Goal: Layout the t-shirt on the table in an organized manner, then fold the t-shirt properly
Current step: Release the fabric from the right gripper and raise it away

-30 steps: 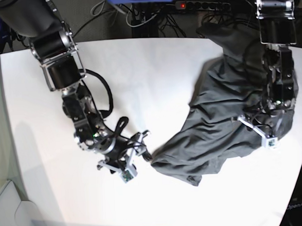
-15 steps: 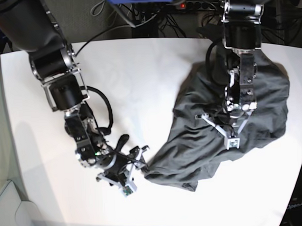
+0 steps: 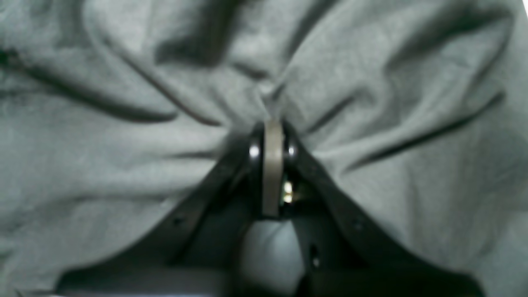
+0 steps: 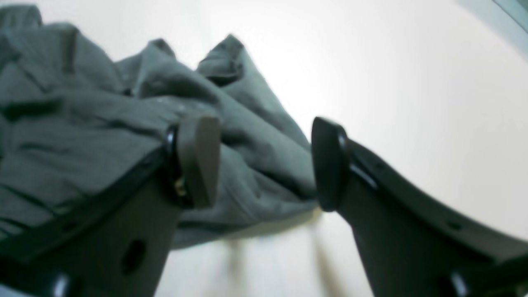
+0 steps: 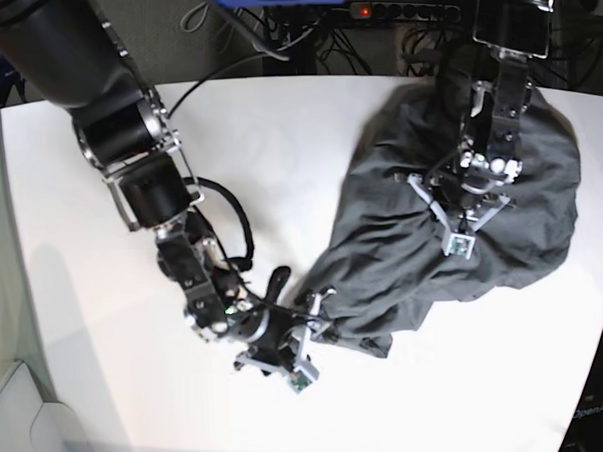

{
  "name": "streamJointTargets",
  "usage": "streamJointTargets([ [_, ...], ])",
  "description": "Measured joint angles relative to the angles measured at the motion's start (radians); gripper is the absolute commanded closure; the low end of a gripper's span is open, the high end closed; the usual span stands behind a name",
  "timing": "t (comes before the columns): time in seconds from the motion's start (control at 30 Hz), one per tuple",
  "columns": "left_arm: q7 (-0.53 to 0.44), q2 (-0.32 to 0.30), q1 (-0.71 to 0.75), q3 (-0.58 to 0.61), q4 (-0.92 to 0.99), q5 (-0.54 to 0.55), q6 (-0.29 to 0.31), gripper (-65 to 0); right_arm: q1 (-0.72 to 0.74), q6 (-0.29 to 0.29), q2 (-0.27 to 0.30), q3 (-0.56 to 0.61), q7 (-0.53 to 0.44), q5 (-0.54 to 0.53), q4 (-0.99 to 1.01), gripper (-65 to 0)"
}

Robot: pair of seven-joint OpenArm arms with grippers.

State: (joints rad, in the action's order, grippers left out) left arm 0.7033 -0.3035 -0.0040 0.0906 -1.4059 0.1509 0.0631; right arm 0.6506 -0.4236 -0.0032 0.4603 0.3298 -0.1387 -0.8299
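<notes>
Base view: dark charcoal-grey soft fabric t-shirt lies crumpled on the right half of the large white smooth-topped table, bunched into a wide mound at upper right and tapering to a narrow tail toward lower centre. Left gripper sits over the middle of the mound, right of frame centre; left wrist view has its jaws pressed together on a pinch of the t-shirt, creases radiating out from the tips. Cloth fills that whole frame, image soft. Right gripper is low at lower centre, right at the tail end of the shirt. Right wrist view: jaws wide apart, nothing between the fingertips, one grey pad in front of the fabric, the other black fingertip over bare table. T-shirt edge fills the left half of that frame, a folded corner sticking up at upper centre. Whether the pad touches the cloth, cannot tell. Black cables and a power strip beyond the table's far edge, top of frame.
</notes>
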Motion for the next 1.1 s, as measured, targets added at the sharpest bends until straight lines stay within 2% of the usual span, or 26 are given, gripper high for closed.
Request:
streamJointTargets([
  [0.17, -0.001, -0.021, 0.011, -0.006, -0.007, -0.001, 0.073, -0.3, -0.013, -0.007, -0.024, 0.065, -0.081, -0.009, 0.068, -36.2],
  [0.37, 0.000, -0.024, 0.009, -0.006, -0.003, -0.002, 0.076, -0.3, -0.010, -0.004, -0.011, 0.077, -0.157, 0.000, 0.170, -36.2],
  [0.57, 0.000, -0.024, 0.009, -0.006, -0.006, -0.001, 0.080, -0.3, 0.073, 0.000, -0.035, 0.070, -0.216, -0.003, 0.270, -36.2],
  [0.73, 0.001, -0.024, 0.009, -0.006, -0.006, -0.002, 0.080, -0.3, 0.065, 0.001, -0.035, 0.070, -0.249, -0.007, 0.312, -36.2],
  [0.9, 0.003, -0.024, 0.009, -0.006, -0.006, -0.002, 0.080, -0.3, 0.065, 0.002, -0.063, 0.070, -0.313, -0.008, 0.389, -36.2],
  [0.93, 0.002, -0.024, 0.009, -0.006, -0.006, -0.002, 0.080, -0.3, 0.064, 0.013, -0.065, 0.071, -0.328, -0.008, 0.398, -36.2],
  [1.0, 0.002, -0.024, 0.009, -0.006, -0.006, -0.002, 0.080, -0.3, 0.064, 0.073, -0.065, 0.071, -0.352, -0.008, 0.404, -36.2],
  [1.1, 0.003, -0.024, 0.009, -0.006, -0.006, -0.005, 0.080, -0.3, 0.067, 0.108, -0.059, 0.070, -0.377, -0.008, 0.404, -36.2],
])
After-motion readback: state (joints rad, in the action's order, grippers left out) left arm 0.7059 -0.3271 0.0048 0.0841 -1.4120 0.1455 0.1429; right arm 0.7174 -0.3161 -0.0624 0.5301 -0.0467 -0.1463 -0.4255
